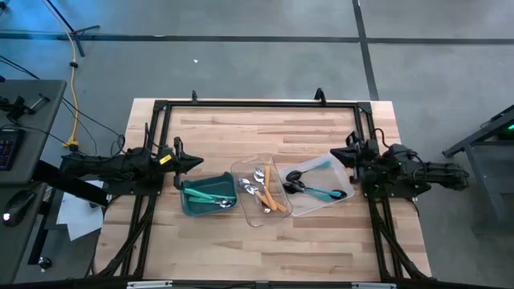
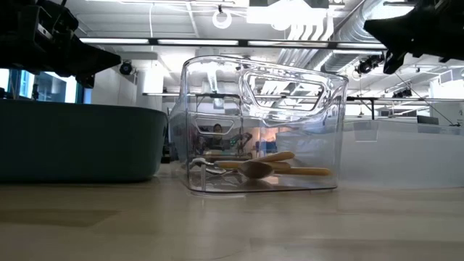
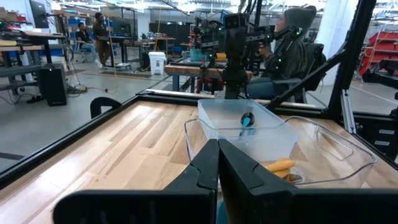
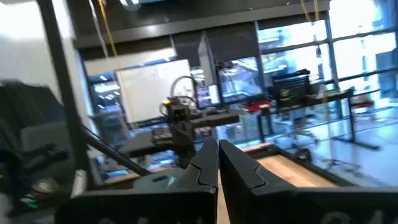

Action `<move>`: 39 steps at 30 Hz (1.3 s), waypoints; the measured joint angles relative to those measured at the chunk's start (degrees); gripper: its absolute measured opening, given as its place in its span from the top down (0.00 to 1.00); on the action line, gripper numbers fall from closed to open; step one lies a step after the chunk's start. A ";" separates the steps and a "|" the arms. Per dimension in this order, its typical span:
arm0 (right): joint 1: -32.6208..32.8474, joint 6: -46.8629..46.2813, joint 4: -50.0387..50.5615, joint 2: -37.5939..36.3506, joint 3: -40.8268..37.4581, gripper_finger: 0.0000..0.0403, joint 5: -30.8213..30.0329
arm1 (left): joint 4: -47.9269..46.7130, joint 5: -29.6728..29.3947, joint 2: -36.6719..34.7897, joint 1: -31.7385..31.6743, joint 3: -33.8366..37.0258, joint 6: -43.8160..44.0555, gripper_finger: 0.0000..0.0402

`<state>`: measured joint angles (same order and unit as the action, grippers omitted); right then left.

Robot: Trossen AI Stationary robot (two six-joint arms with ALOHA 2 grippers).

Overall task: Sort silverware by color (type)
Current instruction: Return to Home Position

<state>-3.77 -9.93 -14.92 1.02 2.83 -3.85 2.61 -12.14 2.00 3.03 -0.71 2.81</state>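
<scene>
The silverware lies sorted in three containers. Teal-handled, silver-headed pieces (image 1: 210, 195) rest in the teal bin (image 1: 189, 207). Orange-handled ones (image 1: 273, 197) and silver spoons (image 1: 255, 183) lie in the middle clear tray (image 1: 255, 218), with the orange handles (image 2: 270, 168) showing through its wall. Teal-handled, black-headed pieces (image 1: 315, 183) lie in the right clear tray (image 1: 337, 202). My left gripper (image 1: 199, 161) hovers shut above the table just beyond the teal bin. My right gripper (image 1: 334, 152) hovers shut beside the right tray's far corner. Both wrist views show closed fingers: left gripper (image 3: 218, 146), right gripper (image 4: 218, 148).
A black metal frame (image 1: 257, 104) borders the wooden table (image 1: 257, 132). Bare wood lies beyond the containers and along the near edge. A person (image 3: 292, 43) sits past the table's right side, behind the right arm (image 3: 233, 50).
</scene>
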 joint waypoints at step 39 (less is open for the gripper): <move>0.17 1.45 13.90 0.58 -2.25 1.00 1.96 | -0.22 -0.02 -0.02 0.02 0.00 0.00 1.00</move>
<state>-3.60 -8.48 -1.02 1.59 0.58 -1.89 2.39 -12.16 1.98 3.05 -0.71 2.81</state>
